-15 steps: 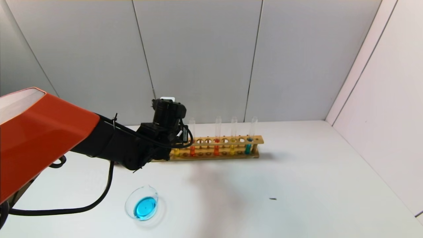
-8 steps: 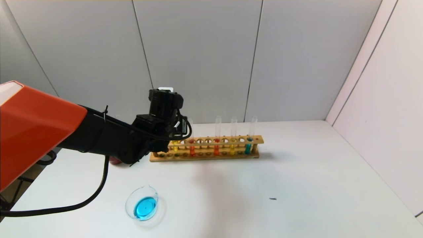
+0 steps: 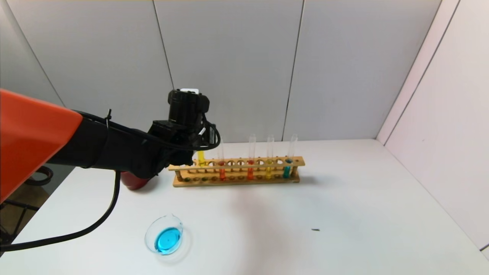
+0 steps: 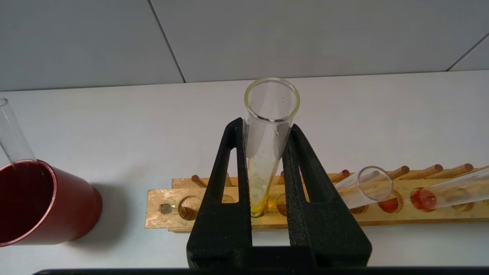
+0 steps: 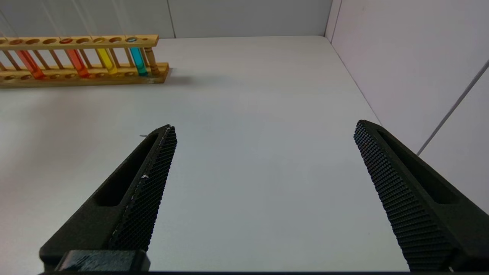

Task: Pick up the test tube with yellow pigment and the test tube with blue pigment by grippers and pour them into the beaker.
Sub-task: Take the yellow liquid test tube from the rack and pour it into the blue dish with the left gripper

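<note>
My left gripper [image 3: 198, 147] [image 4: 266, 126] is shut on the test tube with yellow pigment [image 3: 201, 157] [image 4: 263, 168]. It holds the tube upright over the left end of the wooden rack [image 3: 237, 179] [image 4: 164, 198], the tube's bottom about level with the top rail. The beaker [image 3: 166, 236] stands near the table's front left and holds blue liquid. The test tube with blue pigment is at the right end of the rack. My right gripper [image 5: 264, 126] is open over bare table and does not show in the head view.
The rack holds two orange-red tubes [image 3: 250, 170], a second yellow tube [image 3: 269, 170] [image 5: 106, 61] and the blue tube [image 3: 286, 170] [image 5: 137, 61]. A dark red cup [image 3: 133, 182] [image 4: 38, 206] left of the rack holds an empty clear tube [image 4: 11, 133]. A wall runs along the right.
My left gripper has risen and drifted slightly left, drawing the yellow tube up out of the rack. The dark red cup has come into sight behind the arm.
</note>
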